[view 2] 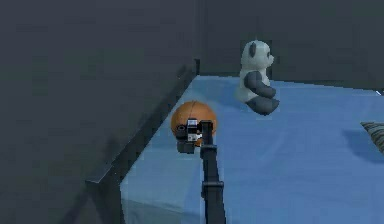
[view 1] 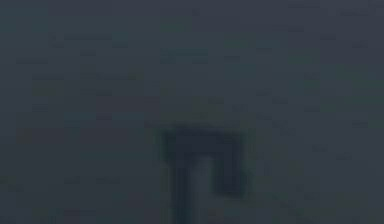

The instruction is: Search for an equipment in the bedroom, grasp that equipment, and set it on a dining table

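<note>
The gripper sits at the far end of the dark arm, which rises from the arm side view's bottom edge, with two small white marker squares just beside it. An orange basketball with dark seams is right at and behind the gripper, lying on the bed. With the ball on the sheet there, I cannot tell whether the gripper holds it or anything else, nor whether the two touch. The ball is near the bed's edge at the view's left, close to the dark bed frame that runs along that side. Farther up the light blue sheet, well apart from the ball, a black and white panda plush sits upright near the bed's far corner. A patterned pillow shows at the view's right edge. A dark grey wall stands beyond the bed. The forward view faces a flat, dark grey-blue wall
</note>
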